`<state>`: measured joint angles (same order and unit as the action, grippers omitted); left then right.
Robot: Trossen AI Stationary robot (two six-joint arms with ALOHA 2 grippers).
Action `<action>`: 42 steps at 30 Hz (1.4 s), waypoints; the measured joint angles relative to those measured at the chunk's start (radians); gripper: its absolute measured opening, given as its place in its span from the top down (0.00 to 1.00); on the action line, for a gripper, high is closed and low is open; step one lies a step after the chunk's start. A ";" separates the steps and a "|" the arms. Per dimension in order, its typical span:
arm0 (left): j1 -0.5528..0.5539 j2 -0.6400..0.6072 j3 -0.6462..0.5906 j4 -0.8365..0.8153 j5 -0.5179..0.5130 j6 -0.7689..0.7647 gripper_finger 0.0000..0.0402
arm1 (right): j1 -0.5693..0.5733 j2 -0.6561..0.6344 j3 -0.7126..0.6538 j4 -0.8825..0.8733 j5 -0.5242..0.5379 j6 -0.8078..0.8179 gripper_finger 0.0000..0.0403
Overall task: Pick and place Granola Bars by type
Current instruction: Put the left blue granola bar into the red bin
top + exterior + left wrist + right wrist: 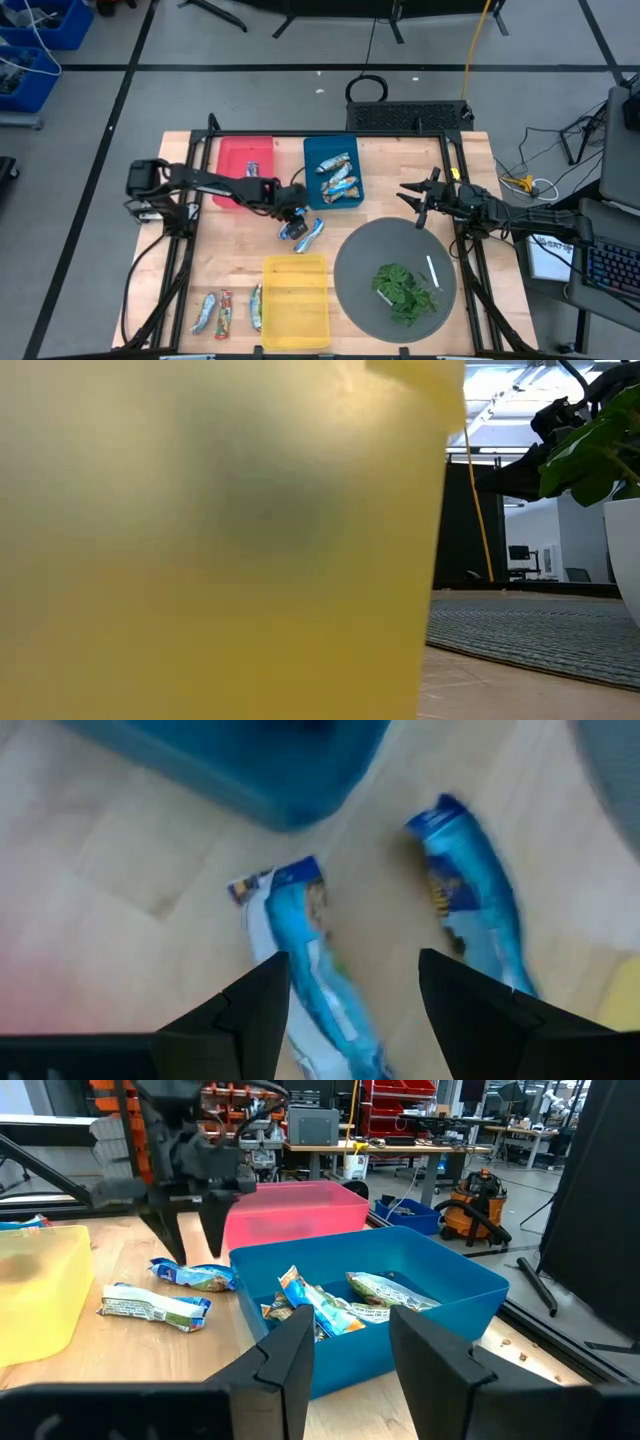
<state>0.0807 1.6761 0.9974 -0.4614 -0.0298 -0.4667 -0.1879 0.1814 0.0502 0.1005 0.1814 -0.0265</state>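
The left gripper is seen spread open over the wooden table, just in front of the blue bin. Between its two fingers a blue-and-white bar lies flat on the wood; the bar is not clamped. A second blue bar lies just beside it, apart from the fingers. Print is visible on both wrappers, but no brand or word can be read.

In the blue bin, three or four wrapped bars are piled together; their labels are likewise illegible. One small bar rests in the red bin next to it. The yellow bin stands near the front edge, and three more bars are laid side by side on the table just to its left.

On the round grey mat, a green leafy bunch and a thin white stick are found.

The right gripper is held with its fingers apart above the table at the mat's far rim, holding nothing.
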 joint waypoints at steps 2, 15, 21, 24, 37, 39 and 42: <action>0.005 0.025 0.002 -0.009 -0.011 0.001 0.44 | 0.000 0.000 0.000 0.000 0.000 0.000 0.69; 0.036 0.098 0.001 -0.042 -0.041 0.013 0.56 | 0.000 0.000 0.000 0.000 0.000 0.000 0.69; 0.034 0.052 0.001 -0.038 -0.028 0.043 0.94 | 0.000 0.000 0.000 0.000 0.000 0.000 0.69; 0.027 -0.021 0.001 -0.056 -0.046 0.057 0.96 | 0.000 0.000 0.000 0.000 0.000 0.000 0.69; 0.151 -0.490 0.001 -0.457 -0.475 0.025 0.97 | 0.000 0.003 0.000 0.000 0.000 0.000 0.69; 0.229 -0.528 -0.012 -0.470 -0.484 0.020 0.97 | 0.000 0.003 0.000 0.000 0.000 0.000 0.69; 0.358 -0.558 -0.072 -0.439 -0.466 0.034 0.97 | 0.000 0.003 0.000 0.000 0.000 0.000 0.69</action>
<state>0.4391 1.1183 0.9250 -0.9008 -0.4957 -0.4323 -0.1883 0.1844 0.0504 0.1005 0.1814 -0.0267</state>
